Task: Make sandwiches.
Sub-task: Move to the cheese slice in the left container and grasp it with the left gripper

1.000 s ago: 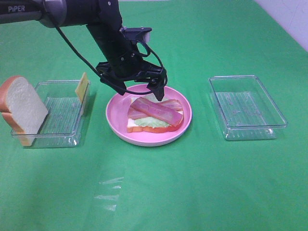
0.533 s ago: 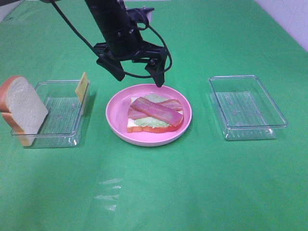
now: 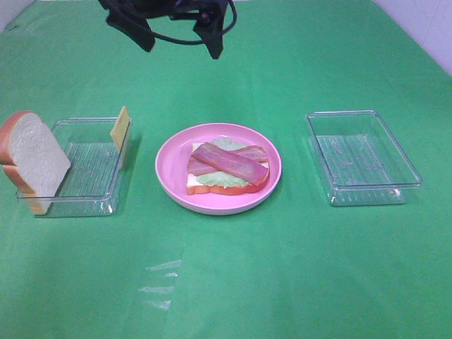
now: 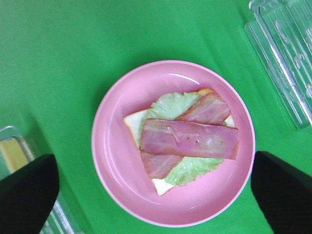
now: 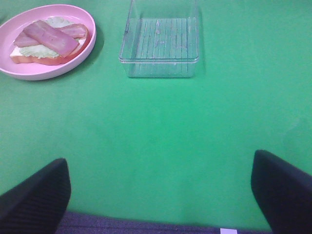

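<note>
A half-built sandwich [image 3: 227, 168] lies on a round pink plate [image 3: 171, 173]: a bread slice, green lettuce and two crossed bacon strips on top. It also shows in the left wrist view [image 4: 187, 138] and the right wrist view [image 5: 48, 41]. A second bread slice [image 3: 32, 157] leans on the left tray's left end. A yellow cheese slice [image 3: 121, 128] stands against that tray's far corner. My left gripper [image 3: 180, 34] is open and empty, high above the table behind the plate. My right gripper [image 5: 161, 195] is open and empty, high over bare cloth.
A clear plastic tray [image 3: 85, 169] stands left of the plate. Another clear empty tray [image 3: 361, 157] stands to the right, also in the right wrist view [image 5: 161, 46]. Green cloth covers the table. A white wall edge shows at the back right.
My left gripper has risen from just above the plate's far rim, up and back toward the frame's top, staying open. The bacon stays on the sandwich.
</note>
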Controlling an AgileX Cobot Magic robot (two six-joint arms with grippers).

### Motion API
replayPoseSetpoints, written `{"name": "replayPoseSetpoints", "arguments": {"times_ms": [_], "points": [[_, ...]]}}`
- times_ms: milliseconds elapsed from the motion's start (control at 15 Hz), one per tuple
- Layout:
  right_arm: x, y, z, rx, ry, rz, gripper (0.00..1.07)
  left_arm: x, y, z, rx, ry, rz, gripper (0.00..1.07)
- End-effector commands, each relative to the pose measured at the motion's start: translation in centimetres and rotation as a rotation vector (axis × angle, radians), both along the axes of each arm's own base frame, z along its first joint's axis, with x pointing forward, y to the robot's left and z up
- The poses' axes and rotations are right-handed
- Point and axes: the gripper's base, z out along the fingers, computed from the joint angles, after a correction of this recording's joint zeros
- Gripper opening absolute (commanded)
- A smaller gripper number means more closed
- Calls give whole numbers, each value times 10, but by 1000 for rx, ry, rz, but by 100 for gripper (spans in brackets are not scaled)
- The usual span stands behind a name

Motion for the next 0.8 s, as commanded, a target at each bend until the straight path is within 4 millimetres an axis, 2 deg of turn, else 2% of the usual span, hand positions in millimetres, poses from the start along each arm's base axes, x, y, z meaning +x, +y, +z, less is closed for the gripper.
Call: {"name": "replayPoseSetpoints", "arguments": {"times_ms": [67, 133, 200, 400, 533, 800], "points": [[-4, 0, -1, 1, -32, 0, 97, -9, 31, 5, 90, 80, 73, 101], [-4, 0, -1, 1, -32, 0, 97, -7, 42, -1, 100, 103, 97, 101], [-4, 0, -1, 1, -32, 0, 97, -1, 64, -19, 126, 164, 148, 101], [-4, 0, -1, 1, -32, 0, 97, 9, 92, -35, 149, 213, 246, 101], [-4, 0, -1, 1, -31, 0, 97, 18, 97, -54, 160, 248, 260, 101], [-4, 0, -1, 1, -31, 0, 97, 33, 88, -94, 126, 277, 261, 101]]}}
